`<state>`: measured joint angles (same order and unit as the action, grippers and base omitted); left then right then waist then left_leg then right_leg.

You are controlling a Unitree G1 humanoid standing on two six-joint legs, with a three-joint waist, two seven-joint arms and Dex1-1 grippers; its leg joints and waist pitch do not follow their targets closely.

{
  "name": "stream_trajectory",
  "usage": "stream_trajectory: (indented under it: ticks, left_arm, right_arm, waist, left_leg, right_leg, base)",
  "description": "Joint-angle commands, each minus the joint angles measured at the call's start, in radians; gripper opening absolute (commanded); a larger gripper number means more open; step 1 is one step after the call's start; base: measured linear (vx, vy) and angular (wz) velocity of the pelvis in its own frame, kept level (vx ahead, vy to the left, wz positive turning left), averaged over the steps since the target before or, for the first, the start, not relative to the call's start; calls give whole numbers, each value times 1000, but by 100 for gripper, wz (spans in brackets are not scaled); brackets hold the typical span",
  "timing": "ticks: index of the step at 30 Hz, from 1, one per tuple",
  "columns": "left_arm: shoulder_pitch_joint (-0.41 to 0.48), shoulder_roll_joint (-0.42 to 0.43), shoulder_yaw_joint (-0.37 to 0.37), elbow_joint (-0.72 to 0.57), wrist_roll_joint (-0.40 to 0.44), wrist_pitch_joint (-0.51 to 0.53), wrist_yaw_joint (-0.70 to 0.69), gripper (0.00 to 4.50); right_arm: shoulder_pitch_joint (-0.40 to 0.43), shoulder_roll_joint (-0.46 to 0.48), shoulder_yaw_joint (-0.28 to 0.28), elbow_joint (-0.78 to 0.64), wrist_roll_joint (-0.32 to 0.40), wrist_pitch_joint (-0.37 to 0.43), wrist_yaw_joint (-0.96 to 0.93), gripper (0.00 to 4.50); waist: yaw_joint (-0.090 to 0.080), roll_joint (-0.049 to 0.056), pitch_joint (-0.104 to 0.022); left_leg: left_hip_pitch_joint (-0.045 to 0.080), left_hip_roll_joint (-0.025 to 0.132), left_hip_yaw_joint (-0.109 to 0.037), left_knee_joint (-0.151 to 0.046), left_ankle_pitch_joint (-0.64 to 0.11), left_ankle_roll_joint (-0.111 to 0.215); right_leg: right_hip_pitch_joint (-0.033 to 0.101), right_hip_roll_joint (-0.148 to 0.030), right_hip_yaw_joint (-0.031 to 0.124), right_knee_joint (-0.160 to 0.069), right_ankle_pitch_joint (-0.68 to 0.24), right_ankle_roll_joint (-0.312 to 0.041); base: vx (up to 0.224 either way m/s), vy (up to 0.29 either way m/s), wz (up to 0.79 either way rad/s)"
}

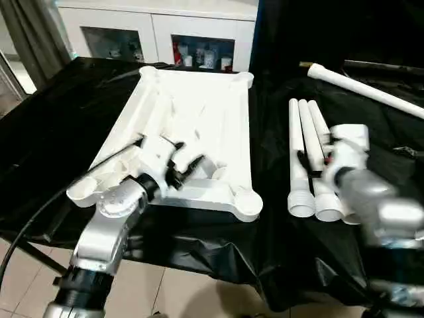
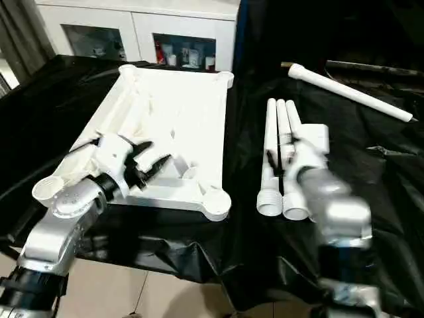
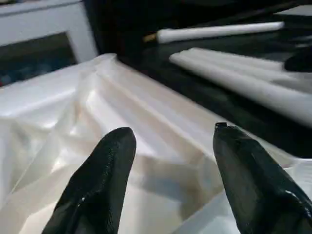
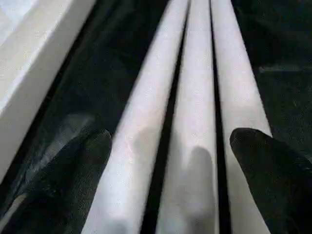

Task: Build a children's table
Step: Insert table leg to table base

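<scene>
Tabletop (image 1: 199, 126) lies ribbed side up under my left gripper (image 3: 170, 161), fingers spread and empty. My right gripper (image 4: 168, 161) hangs agape over three legs (image 1: 306, 159).

A black-draped table (image 1: 59, 132) carries the white tabletop (image 1: 199, 119), underside up; right of the tabletop lie three legs (image 1: 306, 159) side by side; a fourth leg (image 1: 364, 86) lies beyond them, slanted.
</scene>
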<state>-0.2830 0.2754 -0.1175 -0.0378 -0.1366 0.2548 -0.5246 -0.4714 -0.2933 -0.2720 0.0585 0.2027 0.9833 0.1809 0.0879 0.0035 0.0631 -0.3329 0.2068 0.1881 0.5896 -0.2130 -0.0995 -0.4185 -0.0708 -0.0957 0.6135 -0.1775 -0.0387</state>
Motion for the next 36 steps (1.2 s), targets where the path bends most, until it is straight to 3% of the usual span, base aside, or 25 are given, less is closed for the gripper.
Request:
stream_trajectory:
  ticks: [1,7,17,22,29,33,36]
  left_arm:
    - [11,11,-9,-34,-11,24,-19,293]
    - [20,17,-18,-48,0,33,-13,293]
    - [19,30,-29,-61,6,55,-28,293]
    - [10,37,-27,-60,7,59,-30,293]
    - [7,47,-31,-60,12,59,-37,293]
    - [4,46,-34,-64,7,63,-43,293]
    - [5,48,-41,-70,6,65,-50,293]
  right_arm:
    - [-6,-29,-31,-16,43,115,34,442]
    - [22,-81,-37,-30,18,182,28,442]
    - [19,-113,-56,-106,50,252,34,442]
    - [13,-122,-53,-104,41,246,22,442]
    - [-33,-160,-57,41,15,169,19,442]
    - [-65,-178,-69,143,30,169,51,442]
    - [-81,-206,-49,216,31,152,85,442]
  waist:
    - [4,-5,-73]
    - [4,-8,-74]
    - [5,-1,-75]
    - [6,-2,-77]
    - [5,-1,-77]
    - [3,-5,-79]
    - [6,-4,-81]
  left_leg:
    - [-13,9,-8,-55,-56,43]
    - [-15,7,-7,-53,-47,38]
    - [-14,5,-8,-52,-56,37]
    - [-14,6,-9,-51,-47,37]
    - [-13,5,-7,-48,-53,36]
    - [-16,4,-7,-46,-48,44]
    - [-15,4,-7,-44,-47,51]
  right_leg:
    - [72,-54,60,-71,-185,-113]
    - [72,-55,58,-75,-208,-101]
    - [72,-52,55,-79,-229,-88]
    - [71,-53,55,-77,-220,-94]
    - [71,-53,55,-76,-222,-107]
    - [74,-53,55,-72,-195,-128]
    - [75,-54,53,-72,-199,-131]
  base:
    - [0,0,0]
    - [0,0,0]
    - [0,0,0]
    - [0,0,0]
    - [0,0,0]
    - [0,0,0]
    - [0,0,0]
